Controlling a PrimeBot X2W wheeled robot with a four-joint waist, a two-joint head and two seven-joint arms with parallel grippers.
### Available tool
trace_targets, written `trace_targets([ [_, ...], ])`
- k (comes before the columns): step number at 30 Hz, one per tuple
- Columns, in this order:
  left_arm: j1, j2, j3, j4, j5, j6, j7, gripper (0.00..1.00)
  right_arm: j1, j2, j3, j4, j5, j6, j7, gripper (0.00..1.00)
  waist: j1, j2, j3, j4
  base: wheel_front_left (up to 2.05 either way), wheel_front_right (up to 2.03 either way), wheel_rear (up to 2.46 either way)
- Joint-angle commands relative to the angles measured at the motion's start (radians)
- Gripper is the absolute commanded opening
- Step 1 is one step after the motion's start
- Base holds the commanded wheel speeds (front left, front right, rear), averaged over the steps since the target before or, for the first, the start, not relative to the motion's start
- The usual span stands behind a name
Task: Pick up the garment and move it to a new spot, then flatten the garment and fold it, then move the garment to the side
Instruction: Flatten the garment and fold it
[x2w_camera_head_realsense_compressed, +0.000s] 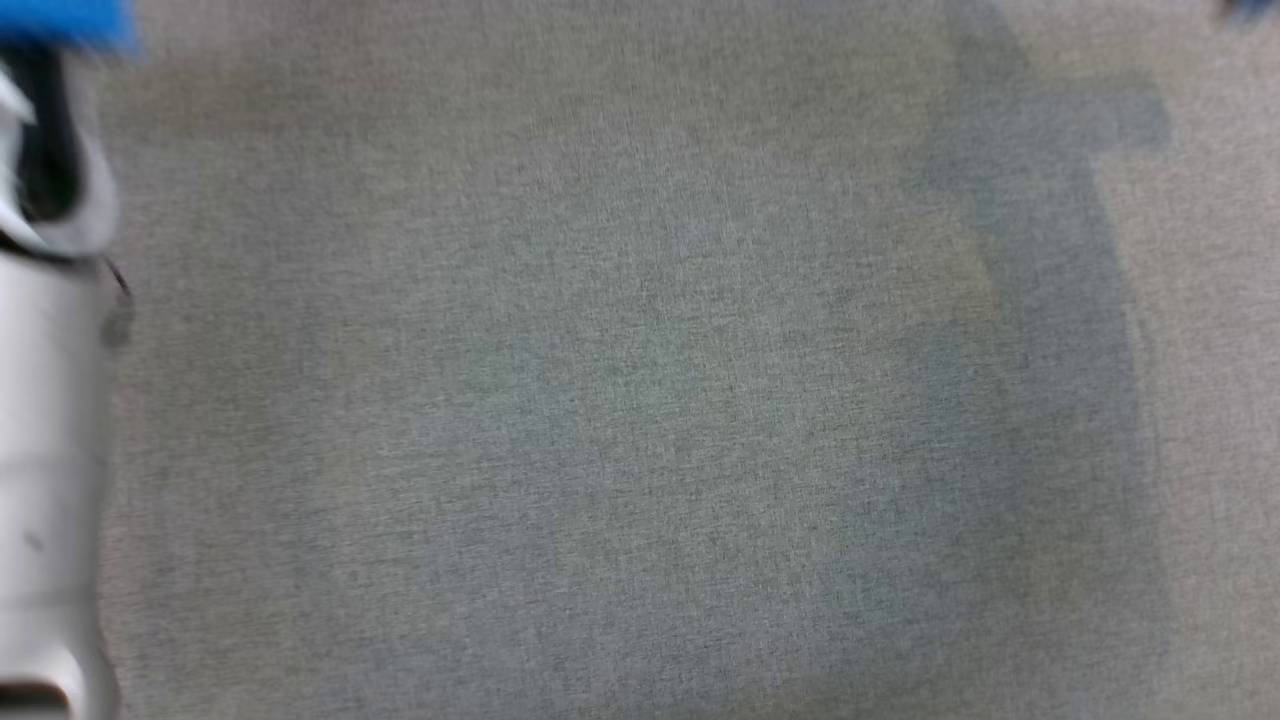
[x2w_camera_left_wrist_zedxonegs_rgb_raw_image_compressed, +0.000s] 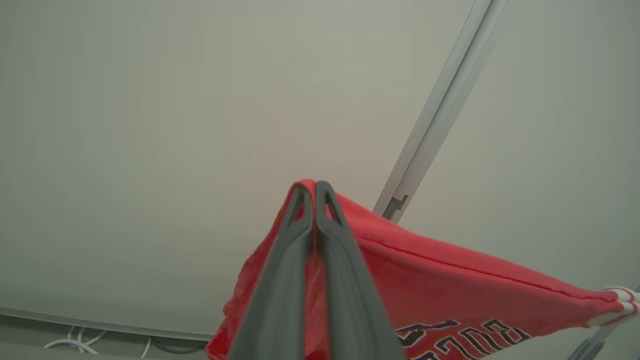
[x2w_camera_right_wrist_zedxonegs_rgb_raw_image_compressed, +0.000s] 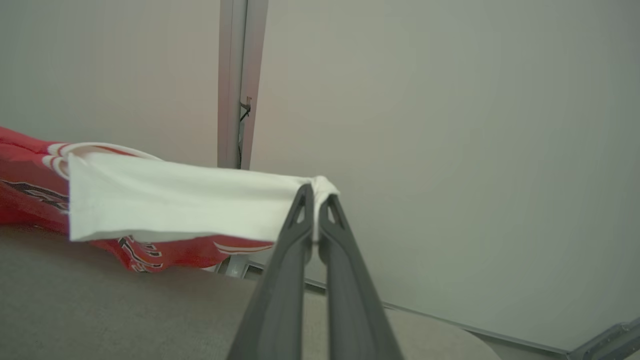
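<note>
The garment (x2w_camera_left_wrist_zedxonegs_rgb_raw_image_compressed: 450, 295) is a red shirt with black lettering and a white sleeve (x2w_camera_right_wrist_zedxonegs_rgb_raw_image_compressed: 175, 202). It hangs stretched in the air between both grippers, above the grey table. My left gripper (x2w_camera_left_wrist_zedxonegs_rgb_raw_image_compressed: 314, 186) is shut on a red corner of the garment. The right gripper (x2w_camera_right_wrist_zedxonegs_rgb_raw_image_compressed: 315, 192) is shut on the end of the white sleeve, with the red body (x2w_camera_right_wrist_zedxonegs_rgb_raw_image_compressed: 30, 190) trailing off to the left of the right wrist view. A pale forearm (x2w_camera_head_realsense_compressed: 45, 450) runs down the left edge of the head view.
The grey fabric table top (x2w_camera_head_realsense_compressed: 640, 400) spreads across the head view, with a soft shadow (x2w_camera_head_realsense_compressed: 1040, 250) at its right. A blue object (x2w_camera_head_realsense_compressed: 65, 22) shows blurred at the top left corner. A pale wall with a metal post (x2w_camera_right_wrist_zedxonegs_rgb_raw_image_compressed: 237, 80) stands behind; cables (x2w_camera_left_wrist_zedxonegs_rgb_raw_image_compressed: 75, 342) lie below it.
</note>
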Motion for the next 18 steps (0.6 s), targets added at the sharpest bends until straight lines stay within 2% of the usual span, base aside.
trace_targets([
  [1,0.045,0.004,-0.023,0.010,0.015,-0.006,-0.006,0.00,0.065,0.004,-0.006,-0.020,0.009,-0.001,0.024,0.00,-0.0001,0.0000,-0.013,-0.003,0.00,0.00,0.00],
  [5,0.218,-0.004,-0.109,0.051,0.035,-0.008,-0.015,0.00,0.324,0.032,-0.031,-0.120,0.031,-0.001,0.149,0.00,-0.0001,0.0000,-0.071,-0.001,0.00,0.00,0.00],
  [11,0.479,-0.002,-0.191,0.062,0.036,-0.004,0.036,0.00,0.704,0.076,-0.082,-0.381,0.044,0.000,0.410,0.00,-0.0001,0.0000,-0.184,-0.003,0.00,0.00,0.00],
  [18,0.753,0.023,-0.262,-0.044,0.035,0.064,0.163,0.00,1.059,0.145,-0.165,-0.651,0.068,0.000,0.661,0.00,-0.0001,0.0000,-0.306,0.007,0.00,0.00,0.00],
])
